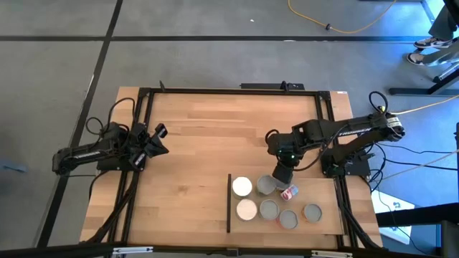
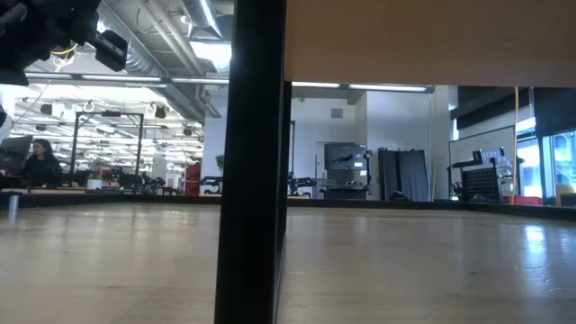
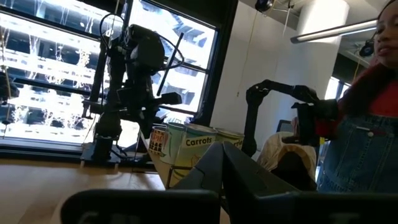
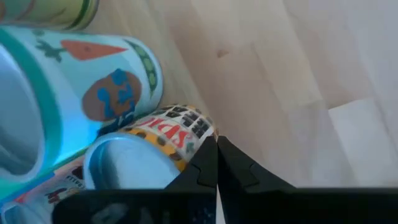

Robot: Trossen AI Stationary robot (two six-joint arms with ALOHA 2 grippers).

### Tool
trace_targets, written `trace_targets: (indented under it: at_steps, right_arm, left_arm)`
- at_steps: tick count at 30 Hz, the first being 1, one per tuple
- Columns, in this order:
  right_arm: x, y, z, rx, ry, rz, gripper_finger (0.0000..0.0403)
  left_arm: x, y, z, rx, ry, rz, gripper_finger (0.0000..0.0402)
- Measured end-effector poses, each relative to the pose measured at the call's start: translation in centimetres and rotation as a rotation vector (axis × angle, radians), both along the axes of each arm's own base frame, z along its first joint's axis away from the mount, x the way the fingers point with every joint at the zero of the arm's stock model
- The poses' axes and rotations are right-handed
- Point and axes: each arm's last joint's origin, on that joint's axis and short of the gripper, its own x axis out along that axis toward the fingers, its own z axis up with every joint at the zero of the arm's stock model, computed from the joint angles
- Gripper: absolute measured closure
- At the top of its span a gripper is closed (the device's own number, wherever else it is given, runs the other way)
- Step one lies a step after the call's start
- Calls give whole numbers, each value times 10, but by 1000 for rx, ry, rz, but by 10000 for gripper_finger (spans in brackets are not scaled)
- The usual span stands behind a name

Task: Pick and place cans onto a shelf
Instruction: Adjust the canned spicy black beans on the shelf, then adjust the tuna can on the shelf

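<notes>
You have the right gripper low over the near right part of the table, its two fingers pressed together with nothing between them, and the tips are just at the far edge of the can group. In the right wrist view the closed fingertips sit against a small can standing upright, orange and red label, and beside it stands a can with a carrot and peas picture. From above, another, tipped can lies just on the near-right side of the gripper, between the upright ones. The other cans stand on the shelf, the light board at the near right of the table with the dark strip on its left short edge: two white-topped cans near the strip, then grey-topped cans to the right — they are close, some nearly touching, so little room is between them. Right of the group the board is bare up to the black frame of the table. Farther, the middle and far part of the table is open wood. The left gripper waits at the left edge, fingers together, well apart from the cans. In the left wrist view a person shows beyond the table.
</notes>
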Motion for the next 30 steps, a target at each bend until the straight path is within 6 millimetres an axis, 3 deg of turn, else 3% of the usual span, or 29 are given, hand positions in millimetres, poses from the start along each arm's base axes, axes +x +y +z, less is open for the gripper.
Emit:
trace_targets:
  at_steps: [6, 15, 19, 30]
  right_arm:
    - [-1, -2, 10, -72, -25, 33, 402]
    - [-14, 2, 59, -141, -96, 223, 402]
    - [-21, 8, 75, -84, -117, 305, 392]
    - [-22, 16, 85, 26, -152, 333, 366]
  left_arm:
    - [0, 0, 0, -4, -1, 9, 401]
    - [0, 1, 0, -16, -5, 35, 401]
    - [0, 1, 0, -18, -5, 40, 401]
    - [0, 1, 0, -18, -5, 41, 401]
